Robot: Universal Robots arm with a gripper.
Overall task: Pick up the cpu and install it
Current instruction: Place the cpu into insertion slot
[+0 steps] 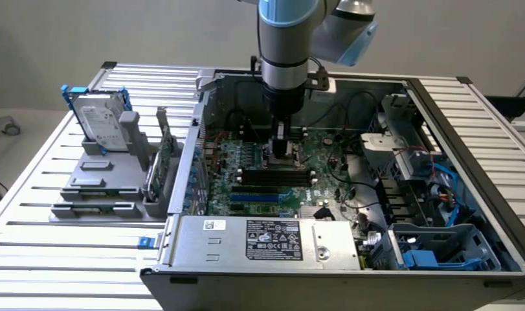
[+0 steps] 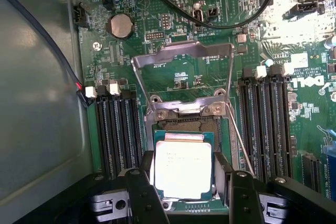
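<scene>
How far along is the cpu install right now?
Done: the cpu has been picked up and is at the open socket on the motherboard. In hand: the gripper is closed on its two sides. Left: I cannot tell whether it is fully seated, and the retention frame stands raised, not clamped down.

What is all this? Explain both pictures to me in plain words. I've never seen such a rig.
A robot arm reaches down into an open computer case standing on a slatted metal table. One picture is taken by a camera off the arm, looking over the whole scene; the other by a camera on the wrist, looking past the claw at the green motherboard. The claw's two black fingers grip the cpu, a small silvery square chip, over its socket, whose metal frame stands open. Beside the case, a grey rack holds a hard drive.
</scene>
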